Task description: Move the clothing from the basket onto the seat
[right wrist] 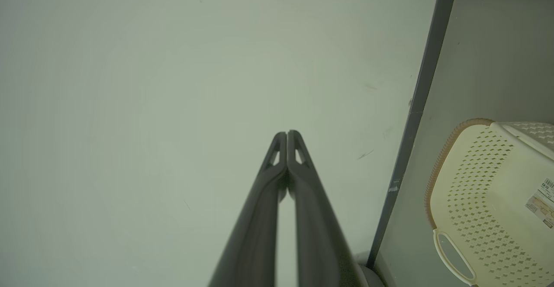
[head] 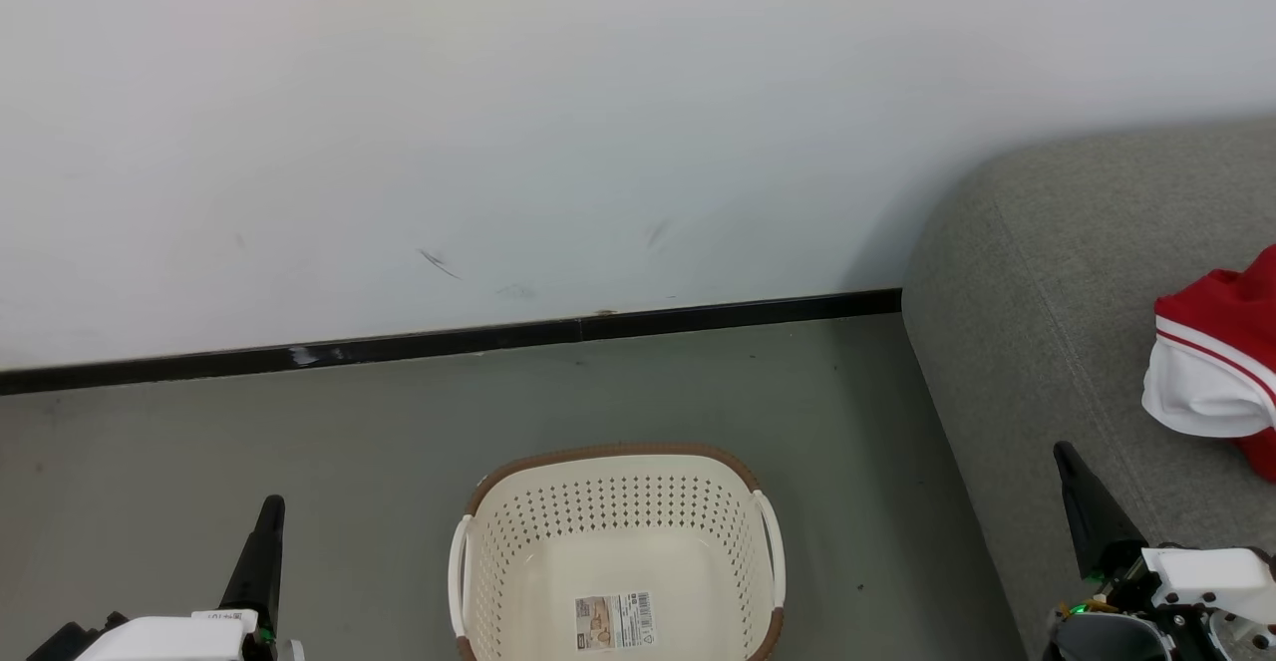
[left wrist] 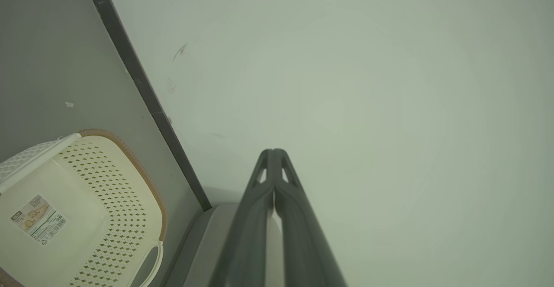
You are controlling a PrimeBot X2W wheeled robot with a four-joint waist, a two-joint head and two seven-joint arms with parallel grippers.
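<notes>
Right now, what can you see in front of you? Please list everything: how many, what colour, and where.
basket: one, cream with a brown rim and white handles, on the floor in the middle; nothing in the part that shows
label: one, pale with a barcode, on the basket's bottom
clothing: one bundle, red with white stripes and white cloth, on the sofa at the right edge
sofa: one, grey, on the right
floor: grey-green, under the basket
wall: white with a few dark scuffs, behind
skirting: one black strip, where wall meets floor
left gripper: one, dark fingers shut, holding nothing, lower left
right gripper: one, dark fingers shut, holding nothing, lower right by the sofa
</notes>
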